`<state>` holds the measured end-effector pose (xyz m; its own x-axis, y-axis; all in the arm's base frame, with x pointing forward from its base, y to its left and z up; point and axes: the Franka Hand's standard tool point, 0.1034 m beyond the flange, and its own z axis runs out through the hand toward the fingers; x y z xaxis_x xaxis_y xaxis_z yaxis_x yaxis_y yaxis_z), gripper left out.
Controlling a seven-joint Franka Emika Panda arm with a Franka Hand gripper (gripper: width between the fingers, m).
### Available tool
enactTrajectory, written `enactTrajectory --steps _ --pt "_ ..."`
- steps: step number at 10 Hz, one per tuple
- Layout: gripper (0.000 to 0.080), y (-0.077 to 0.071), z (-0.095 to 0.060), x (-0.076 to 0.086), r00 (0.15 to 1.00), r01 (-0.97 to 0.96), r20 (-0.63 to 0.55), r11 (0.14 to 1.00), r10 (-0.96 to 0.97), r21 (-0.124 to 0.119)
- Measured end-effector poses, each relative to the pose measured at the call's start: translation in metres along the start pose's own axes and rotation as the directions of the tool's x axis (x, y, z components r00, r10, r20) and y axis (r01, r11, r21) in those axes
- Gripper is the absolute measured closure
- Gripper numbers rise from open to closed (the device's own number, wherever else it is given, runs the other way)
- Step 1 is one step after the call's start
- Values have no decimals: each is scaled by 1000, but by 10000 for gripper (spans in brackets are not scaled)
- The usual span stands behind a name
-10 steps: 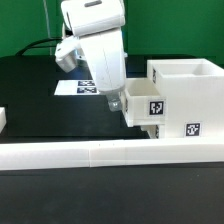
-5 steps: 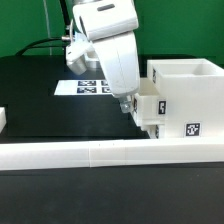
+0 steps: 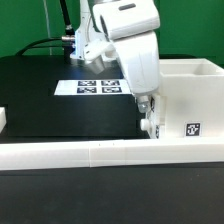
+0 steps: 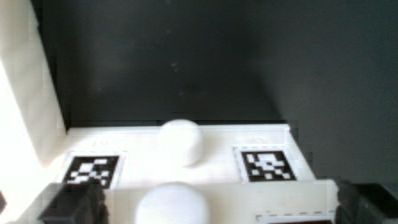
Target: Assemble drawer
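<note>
The drawer's large white housing [image 3: 192,92] stands at the exterior view's right, with a square tag on its front. My gripper [image 3: 147,108] is pressed close against the housing's open side. It hides most of a small tray [image 3: 150,126], whose front peeks out just below the fingers. In the wrist view my gripper [image 4: 217,205] is open. Its dark fingers [image 4: 71,206] stand either side of a white tray face [image 4: 214,165]. That face bears two tags and a rounded knob [image 4: 178,140]. I cannot tell whether the fingers touch it.
A long low white wall [image 3: 90,153] runs across the front of the black table. The marker board [image 3: 92,86] lies behind the arm. A small white part [image 3: 3,119] shows at the exterior view's left edge.
The arm has moved steadily toward the exterior view's right. The tray that stuck out of the housing has slid inward with it. The jaws stayed open.
</note>
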<state>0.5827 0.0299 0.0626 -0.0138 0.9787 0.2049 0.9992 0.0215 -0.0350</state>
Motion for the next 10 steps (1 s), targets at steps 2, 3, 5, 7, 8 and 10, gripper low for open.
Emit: enactTrajectory --steps 2,3,5,7,8,10 --pt "150 1 0 6 1000 -17 3 1000 17 1" --pt "150 2 -1 3 1000 -18 5 1000 18 1" --pt "150 2 -5 -8 1000 -19 17 1000 19 15" --pt "150 4 -12 -20 999 -46 26 999 46 3" --pt "150 2 -18 -27 995 -96 33 995 97 -4" --pt "150 -8 -28 -32 981 -185 42 982 187 -38"
